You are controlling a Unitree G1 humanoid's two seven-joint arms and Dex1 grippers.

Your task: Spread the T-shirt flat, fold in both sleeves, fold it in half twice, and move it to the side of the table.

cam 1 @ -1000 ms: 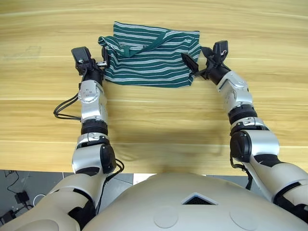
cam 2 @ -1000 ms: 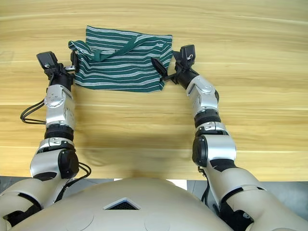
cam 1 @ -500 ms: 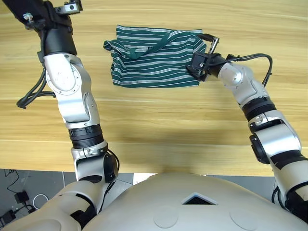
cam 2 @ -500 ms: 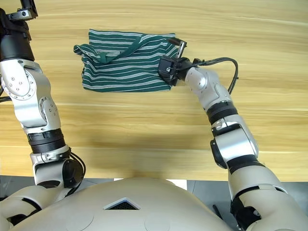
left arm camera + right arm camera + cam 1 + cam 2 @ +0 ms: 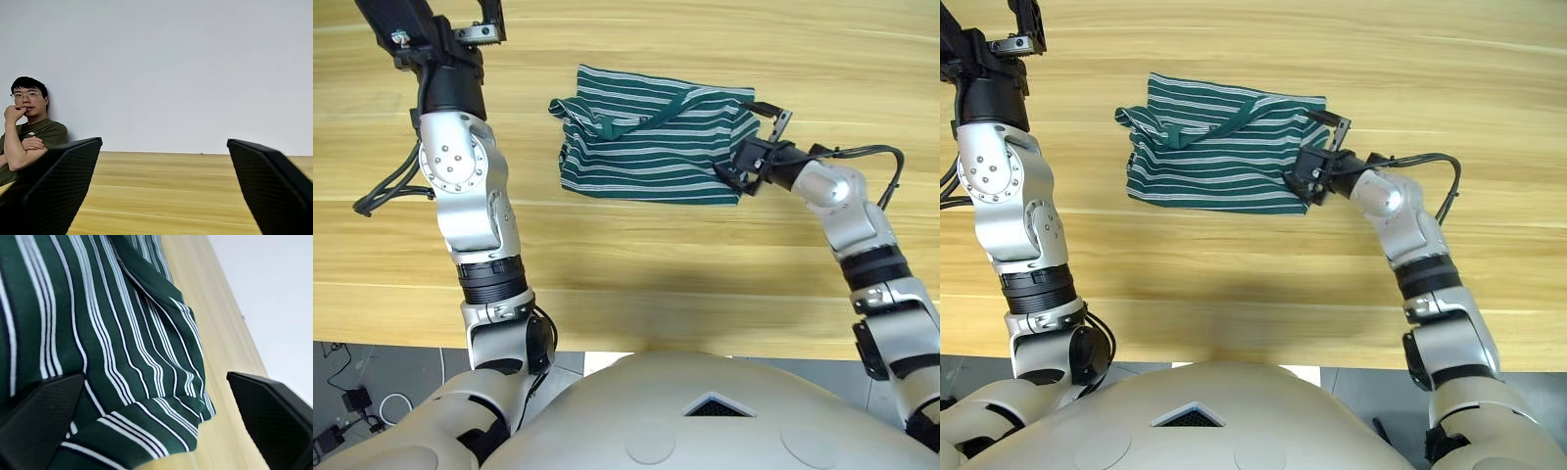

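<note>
T-shirt (image 5: 646, 137): green with white stripes, folded into compact rectangle, lying on table (image 5: 656, 255) toward far middle; collar band (image 5: 641, 110) slants across top layer, left end slightly bunched. Right gripper (image 5: 154, 377) low at shirt's right edge, fingers (image 5: 34, 426) spread wide, one over striped cloth, other over bare wood beside it, pinching nothing. Left gripper (image 5: 164, 142) raised well clear of table, off to shirt's left, fingers spread, nothing between them, pointing toward wall (image 5: 171, 58)
</note>
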